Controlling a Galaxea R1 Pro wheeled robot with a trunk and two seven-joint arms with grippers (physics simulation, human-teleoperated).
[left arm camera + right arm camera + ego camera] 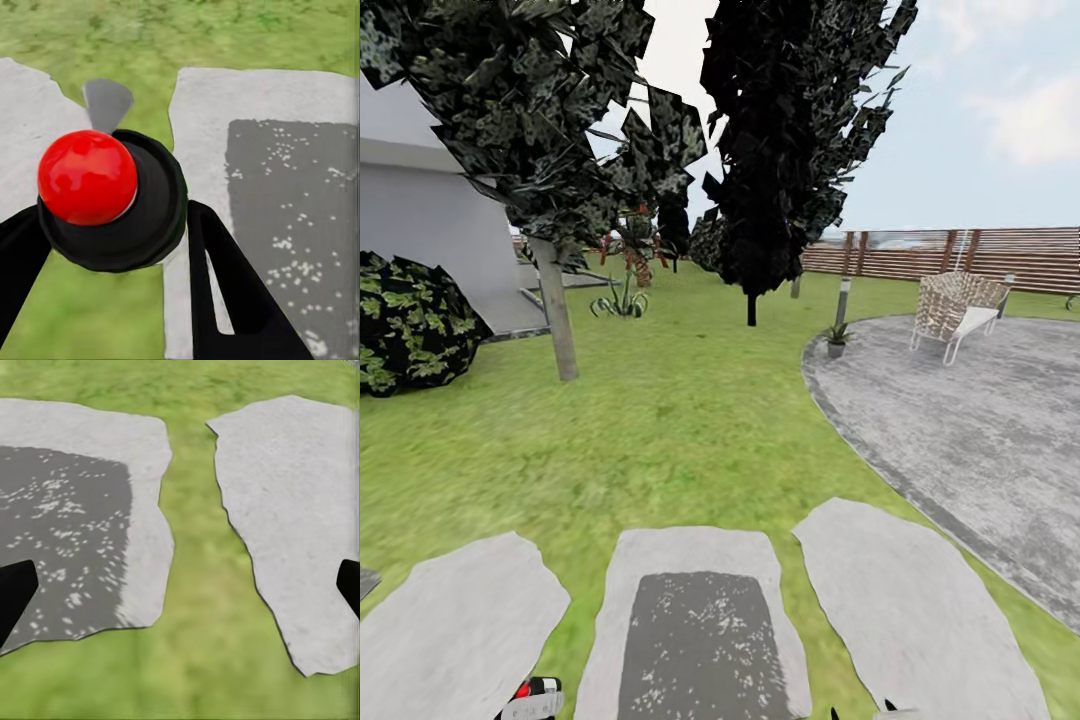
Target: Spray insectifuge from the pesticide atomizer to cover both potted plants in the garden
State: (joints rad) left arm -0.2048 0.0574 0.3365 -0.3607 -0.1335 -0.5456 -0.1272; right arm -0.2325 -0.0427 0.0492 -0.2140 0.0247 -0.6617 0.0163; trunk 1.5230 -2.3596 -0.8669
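Red-capped bottle: the small dark pesticide atomizer with a glossy red ball top (101, 196) sits clamped between the black fingers (225, 292) of my left end effector (112, 247); in my head view its red tip (523, 690) peeks in at the lower edge, low at my left.
Left end effector: closed on that atomizer, so I judge the pickup done.
Right end effector: two black fingertips (15, 592) stand wide apart at the edges of the right wrist view, nothing between them; I read it as open and empty, hanging over grass and stone.
Ground just ahead: three pale grey flat stepping stones (905, 590) lie side by side on the green lawn (680, 430); the middle one carries a dark speckled shadow.
Middle distance: a round grey paved patch (980, 430) curves off at right; at its near rim stands one small rosette of pointed green leaves in a grey pot (837, 340), the only potted plant I can make out.
Further back: a white woven chair (958, 308) on the paving, dark-leaved trees (780, 150), a broad-leaved shrub (410, 325) at left, a brown slatted fence (980, 255).
Progress: bottle in hand; nothing sprayed as far as I can judge. I reckon the drive to the pot, the spraying, and finding the second plant all remain.
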